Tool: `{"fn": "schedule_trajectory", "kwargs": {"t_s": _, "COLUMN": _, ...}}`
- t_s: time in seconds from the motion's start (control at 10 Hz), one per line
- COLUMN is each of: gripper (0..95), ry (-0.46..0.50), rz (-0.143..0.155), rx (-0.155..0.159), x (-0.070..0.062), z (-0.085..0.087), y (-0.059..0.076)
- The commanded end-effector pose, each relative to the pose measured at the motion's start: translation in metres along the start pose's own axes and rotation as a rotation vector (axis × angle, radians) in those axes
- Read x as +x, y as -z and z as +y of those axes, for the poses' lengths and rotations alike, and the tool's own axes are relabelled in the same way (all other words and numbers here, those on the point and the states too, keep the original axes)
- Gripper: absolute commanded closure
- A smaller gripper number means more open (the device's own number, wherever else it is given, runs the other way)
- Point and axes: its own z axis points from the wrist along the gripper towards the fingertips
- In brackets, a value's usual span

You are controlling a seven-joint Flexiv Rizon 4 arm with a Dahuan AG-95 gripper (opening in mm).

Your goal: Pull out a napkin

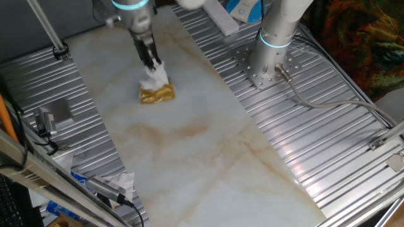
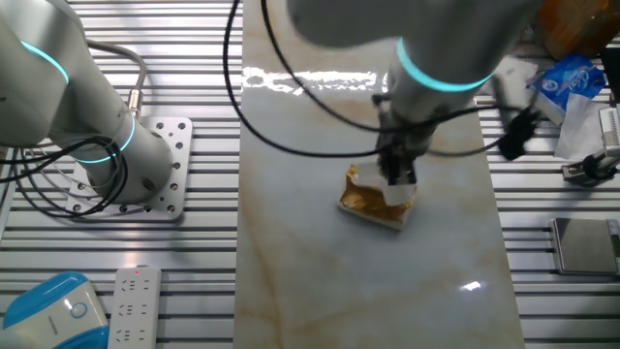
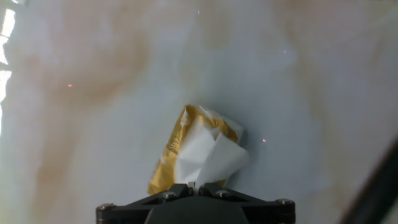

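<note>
A shiny gold packet (image 1: 157,94) lies on the marble table top, also seen in the other fixed view (image 2: 366,201) and the hand view (image 3: 172,152). A white napkin (image 1: 153,78) sticks up out of it; it also shows in the other fixed view (image 2: 399,195) and the hand view (image 3: 208,155). My gripper (image 1: 153,65) stands right above the packet, pointing down, and is shut on the napkin's upper end. In the hand view the gripper (image 3: 196,186) has its two black fingers pressed together on the white sheet.
The marble slab (image 1: 189,145) lies between ribbed metal surfaces. My arm's base (image 1: 268,63) stands at the right. A metal block (image 1: 58,112) and a white paper wad with blue items (image 1: 95,186) lie at the left. A power strip (image 2: 136,305) lies near my arm's base.
</note>
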Motion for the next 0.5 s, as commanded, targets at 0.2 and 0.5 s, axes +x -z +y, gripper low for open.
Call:
{"fn": "schedule_trajectory", "kwargs": {"t_s": 0.2, "gripper": 95.0, "ry": 0.007, "rz": -0.007, "rx": 0.008, "x": 0.008, "z": 0.003, "y": -0.023}}
{"fn": "schedule_trajectory", "kwargs": {"t_s": 0.5, "gripper": 95.0, "ry": -0.008, "rz": 0.009, "rx": 0.013, "x": 0.001, "z": 0.015, "y": 0.035}}
